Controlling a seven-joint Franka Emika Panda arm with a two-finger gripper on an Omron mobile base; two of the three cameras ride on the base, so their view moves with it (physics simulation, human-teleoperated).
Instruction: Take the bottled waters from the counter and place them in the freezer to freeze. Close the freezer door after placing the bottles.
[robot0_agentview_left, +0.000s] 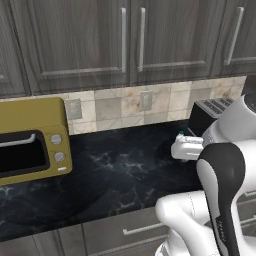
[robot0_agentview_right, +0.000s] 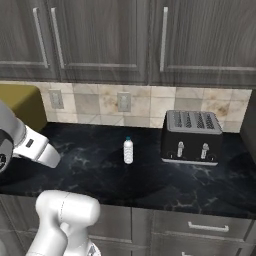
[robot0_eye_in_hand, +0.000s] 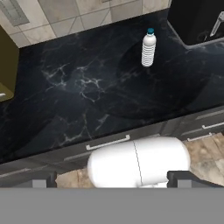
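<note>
A single ribbed white plastic water bottle (robot0_agentview_right: 128, 150) with a teal cap stands upright on the black, white-veined marble bench (robot0_agentview_right: 100, 170), just left of a boxy black four-slot toaster (robot0_agentview_right: 192, 136) with a silver top. A mustard-yellow toaster oven (robot0_agentview_left: 31, 141) with two round knobs sits at the far left, well apart from the bottle. Beige stone tiles with grey outlet plates (robot0_agentview_left: 73, 109) back the bench, beneath dark wood-grain cabinets (robot0_agentview_left: 80, 40) with slim silver bar handles. The tool (robot0_eye_in_hand: 111, 180) hangs above the bench's near edge, its dark tips spread wide apart, gripping nothing.
</note>
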